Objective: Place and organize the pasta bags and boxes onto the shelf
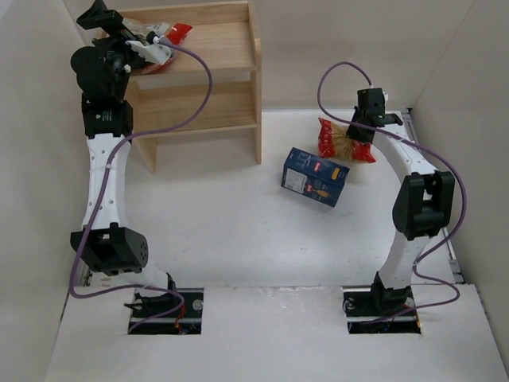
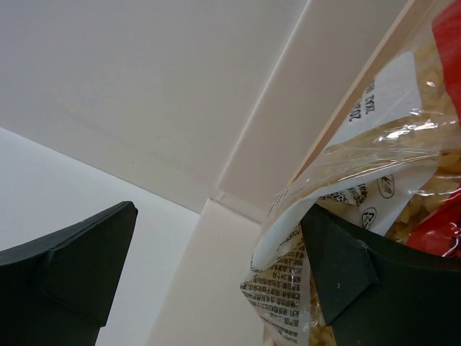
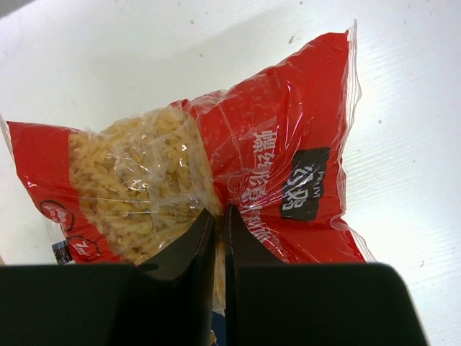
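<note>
Right gripper (image 3: 220,213) pinches pasta bag (image 3: 180,166) near blue box.
Red end bears Chinese lettering; left gripper (image 2: 216,209) gapes by shelved bag (image 2: 374,166).

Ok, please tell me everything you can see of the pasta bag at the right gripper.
The bag is clear plastic with red ends, full of yellow pasta, with a black label bearing white characters on one end. It is held above the white table near the dark blue box. The right gripper is shut on its middle fold.
</note>
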`<control>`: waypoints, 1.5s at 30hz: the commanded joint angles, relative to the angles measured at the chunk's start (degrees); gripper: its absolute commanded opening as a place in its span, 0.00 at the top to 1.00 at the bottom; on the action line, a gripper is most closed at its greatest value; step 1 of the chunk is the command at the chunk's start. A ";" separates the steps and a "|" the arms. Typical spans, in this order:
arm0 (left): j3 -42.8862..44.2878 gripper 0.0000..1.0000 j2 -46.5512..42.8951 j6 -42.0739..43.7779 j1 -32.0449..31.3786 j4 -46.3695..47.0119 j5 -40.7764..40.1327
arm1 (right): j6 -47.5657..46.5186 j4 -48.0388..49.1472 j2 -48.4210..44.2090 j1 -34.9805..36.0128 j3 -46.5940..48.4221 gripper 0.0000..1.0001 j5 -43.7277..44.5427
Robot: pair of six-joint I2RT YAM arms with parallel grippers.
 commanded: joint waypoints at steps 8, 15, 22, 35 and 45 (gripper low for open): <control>0.94 0.00 -6.08 -4.74 -2.40 8.83 -0.78 | 0.37 7.53 -2.91 -1.43 -3.35 1.00 -0.66; 0.25 0.00 -7.20 -6.94 -3.97 3.56 -2.45 | 0.11 8.94 -4.31 -1.26 -5.90 1.00 -0.75; -4.68 0.00 -15.48 -7.38 -5.57 -3.65 0.10 | 0.11 10.79 -7.21 -1.52 -9.76 1.00 -0.66; -36.19 0.00 -39.72 -10.10 -9.51 -9.88 -10.97 | 0.81 11.84 -16.34 -2.13 -9.69 1.00 1.27; -66.98 0.00 -53.09 -20.12 -14.79 -13.76 -22.84 | -4.64 10.52 -25.23 2.60 6.38 1.00 10.93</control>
